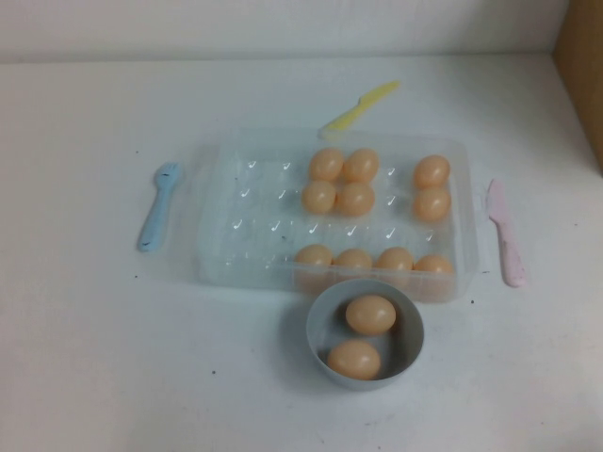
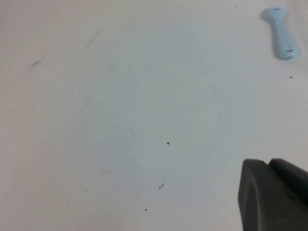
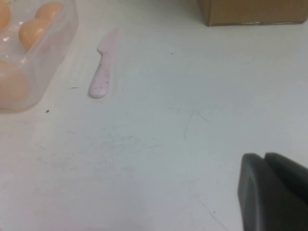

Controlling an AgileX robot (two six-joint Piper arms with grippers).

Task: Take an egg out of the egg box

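Awaiting next pick, by judgement: neither arm over egg box (image 1: 226, 202). 10 eggs in box, 2 in grey bowl (image 1: 318, 339) at 6 o'clock. Target egg (image 1: 432, 170) at 2 o'clock. Left gripper (image 2: 274, 197), right gripper (image 3: 274, 192) parked above bare table; fingers shut on nothing. Next: right arm reach, descend, close gently.

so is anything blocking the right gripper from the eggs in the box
Nothing visible does. The right gripper sits over bare table to the right of the egg box; only the flat pink knife lies between them. The box is open-topped and its eggs are uncovered. The left gripper is parked short of the blue spoon.
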